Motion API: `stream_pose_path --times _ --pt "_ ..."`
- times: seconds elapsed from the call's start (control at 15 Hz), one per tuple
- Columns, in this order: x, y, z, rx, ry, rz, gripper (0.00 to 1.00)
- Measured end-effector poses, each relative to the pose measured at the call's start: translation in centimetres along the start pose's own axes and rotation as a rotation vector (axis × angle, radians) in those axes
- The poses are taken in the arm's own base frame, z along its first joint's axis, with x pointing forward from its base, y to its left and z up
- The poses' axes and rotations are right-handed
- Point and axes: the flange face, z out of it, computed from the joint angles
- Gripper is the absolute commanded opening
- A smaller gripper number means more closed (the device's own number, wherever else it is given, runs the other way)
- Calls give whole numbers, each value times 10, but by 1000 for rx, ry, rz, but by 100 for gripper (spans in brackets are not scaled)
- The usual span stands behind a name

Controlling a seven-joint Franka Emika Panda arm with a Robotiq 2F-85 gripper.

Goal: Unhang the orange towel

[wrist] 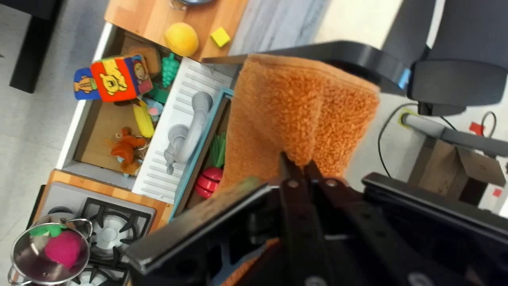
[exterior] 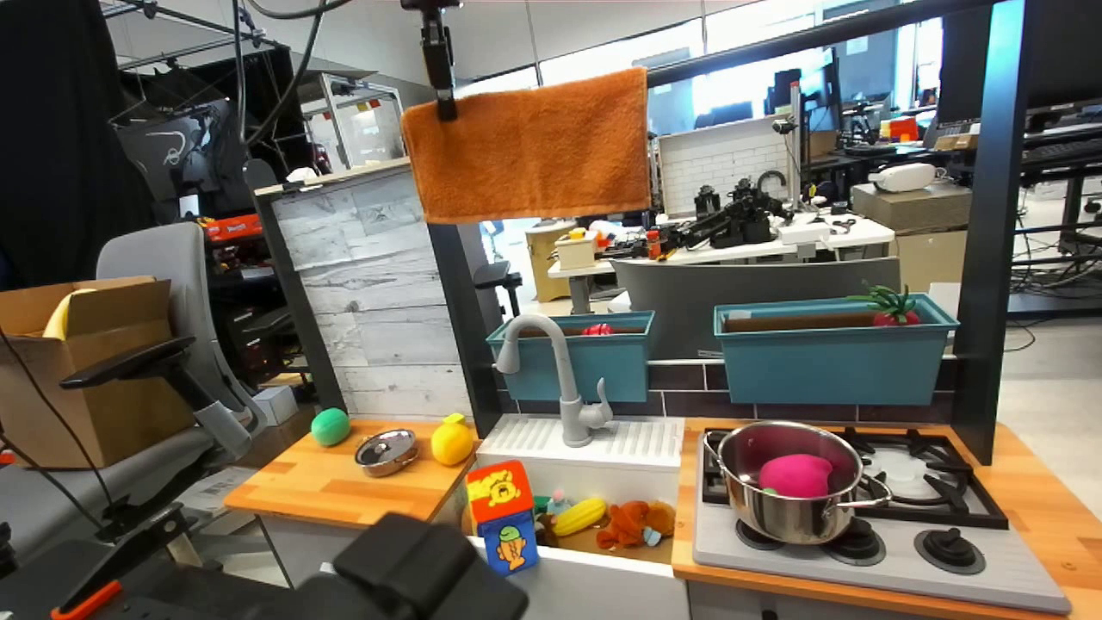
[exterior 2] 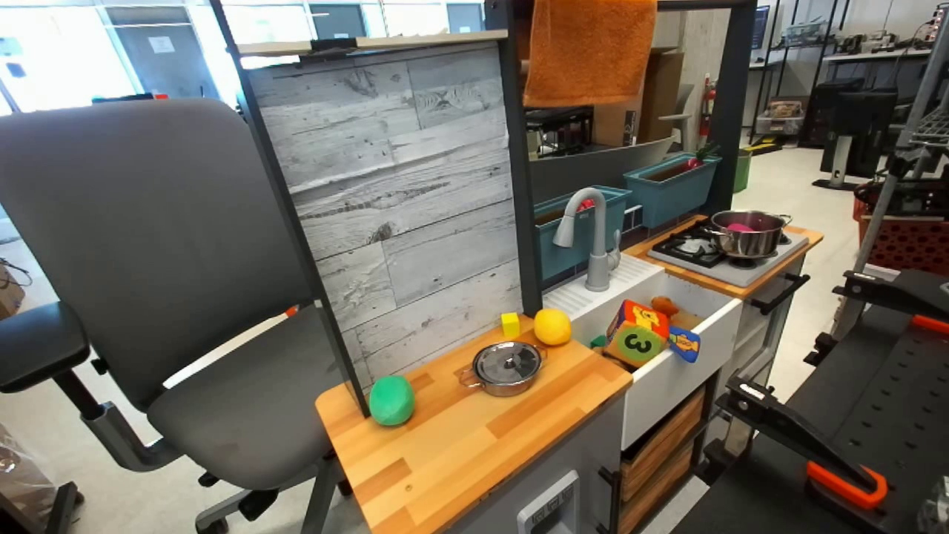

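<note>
The orange towel (exterior: pixel 534 155) hangs spread over the dark horizontal bar (exterior: pixel 809 36) above the toy kitchen. Its lower part shows in an exterior view (exterior 2: pixel 589 55), where its top is cut off. My gripper (exterior: pixel 445 110) comes down from above at the towel's upper left part in an exterior view. In the wrist view the towel (wrist: pixel 285 115) fills the middle, and the fingertips of my gripper (wrist: pixel 298 161) are close together with a fold of cloth pinched between them. The bar under the cloth is hidden by the towel and the gripper.
Dark upright posts (exterior: pixel 990 232) stand at the bar's ends, with a wood-look panel (exterior: pixel 370 293) beside one. Below are a grey faucet (exterior: pixel 564 379), teal planters (exterior: pixel 831 362), a steel pot (exterior: pixel 788 482) on the stove, and a sink with toys. A grey chair (exterior 2: pixel 148 245) stands beside the panel.
</note>
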Motion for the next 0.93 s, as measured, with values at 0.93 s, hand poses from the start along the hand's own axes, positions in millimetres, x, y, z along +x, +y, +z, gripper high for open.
stream_pose_path --times 0.93 --pt "-38 71 69 -485 -341 -281 1"
